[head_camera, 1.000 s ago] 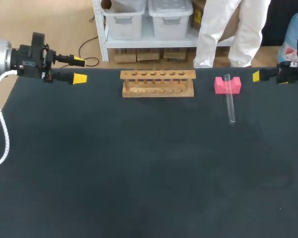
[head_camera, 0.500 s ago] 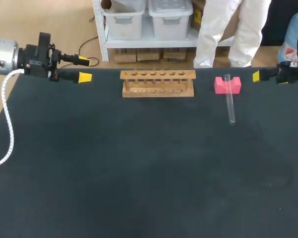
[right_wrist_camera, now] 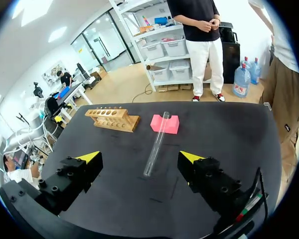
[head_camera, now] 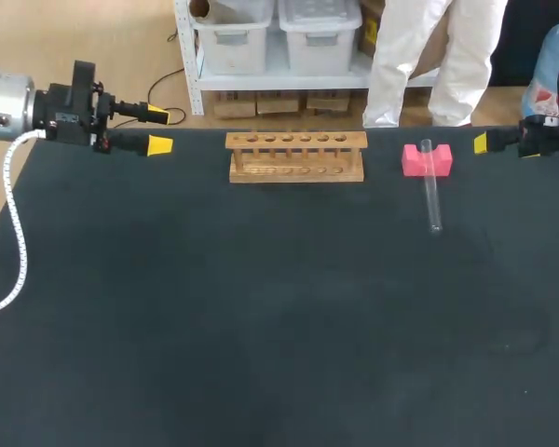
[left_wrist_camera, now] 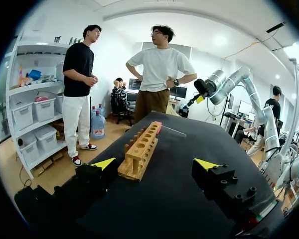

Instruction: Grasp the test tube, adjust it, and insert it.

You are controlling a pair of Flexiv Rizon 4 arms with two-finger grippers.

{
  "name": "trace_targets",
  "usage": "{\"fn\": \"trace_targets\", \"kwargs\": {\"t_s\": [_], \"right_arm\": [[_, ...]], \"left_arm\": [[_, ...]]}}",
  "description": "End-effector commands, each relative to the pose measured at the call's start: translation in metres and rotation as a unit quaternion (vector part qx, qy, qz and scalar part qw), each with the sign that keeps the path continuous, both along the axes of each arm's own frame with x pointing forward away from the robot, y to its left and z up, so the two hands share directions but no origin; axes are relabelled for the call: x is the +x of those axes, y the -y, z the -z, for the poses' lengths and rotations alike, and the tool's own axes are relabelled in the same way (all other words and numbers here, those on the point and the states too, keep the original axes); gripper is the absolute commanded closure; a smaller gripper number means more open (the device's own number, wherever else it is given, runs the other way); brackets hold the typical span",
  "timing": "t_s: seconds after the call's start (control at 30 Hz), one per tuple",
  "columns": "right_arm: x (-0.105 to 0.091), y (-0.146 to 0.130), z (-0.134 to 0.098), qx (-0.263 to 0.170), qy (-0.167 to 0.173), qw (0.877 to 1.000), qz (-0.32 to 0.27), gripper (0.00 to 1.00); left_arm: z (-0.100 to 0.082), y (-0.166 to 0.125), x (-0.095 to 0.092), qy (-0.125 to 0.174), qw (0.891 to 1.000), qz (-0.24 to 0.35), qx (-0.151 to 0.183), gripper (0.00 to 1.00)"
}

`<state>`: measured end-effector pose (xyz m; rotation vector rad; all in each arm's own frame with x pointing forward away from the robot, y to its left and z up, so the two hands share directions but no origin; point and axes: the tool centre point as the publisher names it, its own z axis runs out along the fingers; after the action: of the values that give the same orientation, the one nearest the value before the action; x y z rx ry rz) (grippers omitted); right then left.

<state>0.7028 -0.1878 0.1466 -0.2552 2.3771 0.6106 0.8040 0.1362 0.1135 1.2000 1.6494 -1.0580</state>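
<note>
Nothing is done yet: the tube [head_camera: 431, 191] lies on the surface [head_camera: 261, 307], one end propped on the block [head_camera: 415, 160], apart from the rack [head_camera: 296, 155], with left end effector [head_camera: 155, 130] and right end effector [right_wrist_camera: 139, 157] wide open, empty.

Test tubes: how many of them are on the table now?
1. The test tube lies with one end on the pink block, to the right of the wooden rack. The rack's holes look empty.
</note>
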Motion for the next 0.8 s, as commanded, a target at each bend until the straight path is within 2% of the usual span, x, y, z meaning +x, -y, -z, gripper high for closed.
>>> {"fn": "trace_targets", "kwargs": {"t_s": [0.03,0.2,0.47,0.6,0.8], "right_arm": [[0.009,-0.007,-0.002,-0.044,-0.013,0.999,0.018,0.0],[0.017,-0.011,0.005,-0.114,-0.028,0.992,0.052,0.0],[0.026,-0.016,0.012,-0.179,-0.009,0.976,0.121,0.0],[0.03,-0.017,0.017,-0.186,0.007,0.972,0.147,0.0],[0.039,-0.021,0.028,-0.181,0.034,0.971,0.151,0.0]], "left_arm": [[0.001,0.0,0.0,0.001,1.0,0.0,0.0,0.0],[0.001,0.0,0.0,0.001,1.0,0.0,0.0,0.0],[0.001,0.0,0.0,0.001,1.0,0.0,0.0,0.0],[0.001,0.0,0.0,0.001,1.0,0.0,0.0,0.0],[0.001,0.0,0.0,0.001,1.0,0.0,0.0,0.0]]}}
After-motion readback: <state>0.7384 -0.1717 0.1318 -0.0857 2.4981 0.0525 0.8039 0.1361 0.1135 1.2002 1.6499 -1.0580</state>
